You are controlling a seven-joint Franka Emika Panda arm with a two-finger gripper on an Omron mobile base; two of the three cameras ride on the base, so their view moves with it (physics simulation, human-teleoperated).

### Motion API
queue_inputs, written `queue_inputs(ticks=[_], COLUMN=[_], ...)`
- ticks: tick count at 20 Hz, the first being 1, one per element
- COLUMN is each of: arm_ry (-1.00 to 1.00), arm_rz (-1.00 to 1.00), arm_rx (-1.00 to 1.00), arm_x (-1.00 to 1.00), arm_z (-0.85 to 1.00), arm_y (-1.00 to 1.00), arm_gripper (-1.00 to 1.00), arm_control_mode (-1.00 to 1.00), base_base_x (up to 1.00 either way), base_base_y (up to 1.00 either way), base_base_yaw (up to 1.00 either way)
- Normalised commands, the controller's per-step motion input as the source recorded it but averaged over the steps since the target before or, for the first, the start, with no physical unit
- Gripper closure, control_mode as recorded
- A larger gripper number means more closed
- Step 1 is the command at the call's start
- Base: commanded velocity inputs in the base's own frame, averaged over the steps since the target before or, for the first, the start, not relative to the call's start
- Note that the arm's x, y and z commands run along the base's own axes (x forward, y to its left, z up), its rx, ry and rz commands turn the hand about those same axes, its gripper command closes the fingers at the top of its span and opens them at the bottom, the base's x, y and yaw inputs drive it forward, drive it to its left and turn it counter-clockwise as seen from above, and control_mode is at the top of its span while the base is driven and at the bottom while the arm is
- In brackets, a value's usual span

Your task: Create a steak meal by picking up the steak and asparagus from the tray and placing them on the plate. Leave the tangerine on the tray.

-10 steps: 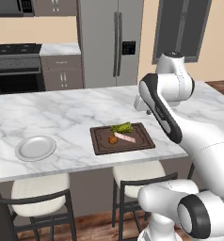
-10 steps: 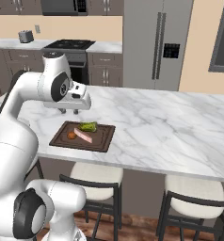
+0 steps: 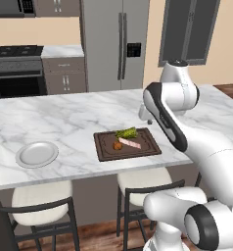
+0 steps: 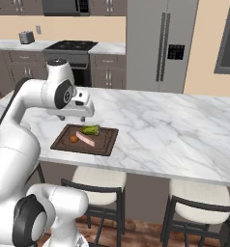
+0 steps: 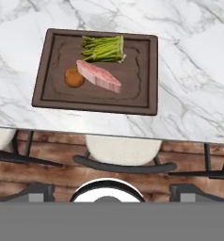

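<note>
A marble island surface (image 3: 59,122) in a kitchen carries the tray (image 5: 48,96) near its front edge, with stools below. On the tray, nearest the front edge, lies the tangerine (image 5: 74,78), just left of the steak (image 5: 99,75); the asparagus (image 5: 103,48) lies just behind the steak, toward the tray's far rim. The steak looks light, soft and likely slippery, best pinched across its narrow middle; the asparagus, light and stiffish, across the bundle. The plate (image 3: 37,154) sits well left of the tray. The claw (image 4: 72,117) hangs above the tray, touching nothing; whether its jaws are apart I cannot tell.
</note>
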Motion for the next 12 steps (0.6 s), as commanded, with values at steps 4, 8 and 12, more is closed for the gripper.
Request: queue_inputs(ticks=[4, 8, 12], arm_ry=[0.0, 0.0, 0.0], arm_rz=[0.01, 0.01, 0.02], arm_rx=[0.0, 0.0, 0.0], arm_x=[0.28, 0.36, 0.38], arm_z=[-0.31, -0.29, -0.39], arm_y=[0.0, 0.0, 0.0], arm_gripper=[-1.0, -1.0, -1.0], arm_control_mode=[-1.0, -1.0, -1.0], base_base_x=[0.0, 0.0, 0.0], base_base_y=[0.0, 0.0, 0.0], base_base_yaw=[0.0, 0.0, 0.0])
